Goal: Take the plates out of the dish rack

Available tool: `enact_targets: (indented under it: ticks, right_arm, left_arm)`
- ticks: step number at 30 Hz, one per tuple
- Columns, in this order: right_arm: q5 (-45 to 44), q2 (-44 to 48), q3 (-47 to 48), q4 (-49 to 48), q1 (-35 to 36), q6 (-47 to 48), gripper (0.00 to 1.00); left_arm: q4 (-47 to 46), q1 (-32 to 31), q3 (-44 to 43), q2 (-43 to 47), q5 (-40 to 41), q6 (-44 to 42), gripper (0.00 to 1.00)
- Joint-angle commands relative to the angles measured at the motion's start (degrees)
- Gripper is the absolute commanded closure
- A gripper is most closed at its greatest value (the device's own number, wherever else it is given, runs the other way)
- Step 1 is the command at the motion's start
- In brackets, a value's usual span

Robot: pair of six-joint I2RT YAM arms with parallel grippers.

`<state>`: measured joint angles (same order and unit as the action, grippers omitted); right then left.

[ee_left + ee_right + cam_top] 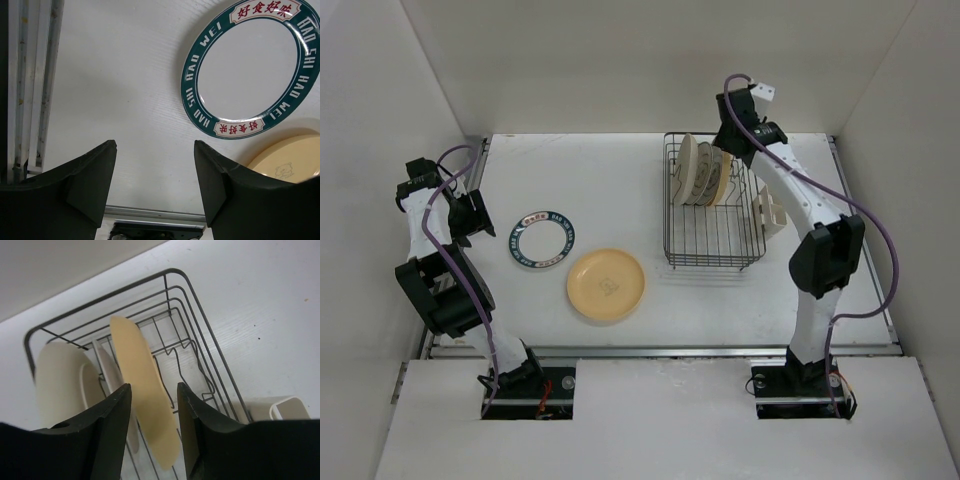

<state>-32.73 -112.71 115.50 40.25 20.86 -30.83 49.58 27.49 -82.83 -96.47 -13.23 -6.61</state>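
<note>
On the table (620,180), the rack (715,240) sits right of centre toward the back. It is well apart from two plates already lying flat out front, a teal-rimmed plate (543,240) and a yellow plate (606,284), just beside each other.

At the rack's far end I count four plates on edge in the prongs. They are a cream plate (57,380), two white plates (106,365) partly hidden behind it, and a tan plate (135,355) nearest the open slots.

Right gripper (153,390): over that end, jaws partly apart with the tan plate's upper rim between them. The view is blurred and I cannot tell whether the pads have bitten.

Left gripper (155,145): jaws wide, empty, low over bare table beside the teal-rimmed plate.

Cutlery holder (770,212): on the rack's right side.

Assessment: the plates look rigid, glossy, likely slippery and breakable, with some weight hanging below a rim pinch. I would hold at the top of the rim, pads flat on both faces. I would then lift straight up so the bottom edge clears the prongs without swinging.
</note>
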Motion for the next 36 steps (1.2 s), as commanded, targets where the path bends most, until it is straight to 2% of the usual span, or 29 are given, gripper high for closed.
enact_targets:
  ticks: [1,8,12,17,19,23,28,32,35,36]
  right_arm:
    - [-3.12,-2.69,1.13,1.59,-0.38,0.86,0.53]
    - [-3.04,-2.78,-0.18,1.33,-0.38,0.86,0.55]
    - [-6.98,-0.68,-0.19,1.32,-0.38,1.39,0.55]
    - [-5.07,3.62,-1.41,-1.13,-0.38,3.92,0.55]
    - [-2.36,5.03,-3.17,-3.85,0.31,6.74,0.49]
    - [-0.67,5.57,-5.20,-3.25,1.37,7.27,0.42]
    - [0.12,4.25,-6.87,-2.63,1.37,7.88,0.42]
    - [1.79,1.97,-6.87,-2.63,1.37,8.42,0.45]
    - [-0.31,0.38,-5.47,-1.41,1.37,8.42,0.51]
    - [-0.32,0.38,-5.46,-1.40,1.37,8.42,0.56]
  left_arm:
    - [1.22,0.38,1.35,2.86,0.14,-0.77,0.40]
    - [1.22,0.38,1.88,2.86,0.14,-0.77,0.40]
    - [1.22,0.38,1.88,2.86,0.14,-0.77,0.40]
    - [1.22,0.38,1.88,2.86,0.14,-0.77,0.40]
    - [1.22,0.38,1.88,2.86,0.14,-0.77,0.40]
    - [1.22,0.38,1.88,2.86,0.14,-0.77,0.40]
    - [1.22,0.38,2.41,2.33,0.14,-0.77,0.40]
    - [1.22,0.38,2.41,2.33,0.14,-0.77,0.40]
    - [1.22,0.38,2.41,1.81,0.14,-0.16,0.40]
    - [1.22,0.38,2.41,1.81,0.14,-0.16,0.40]
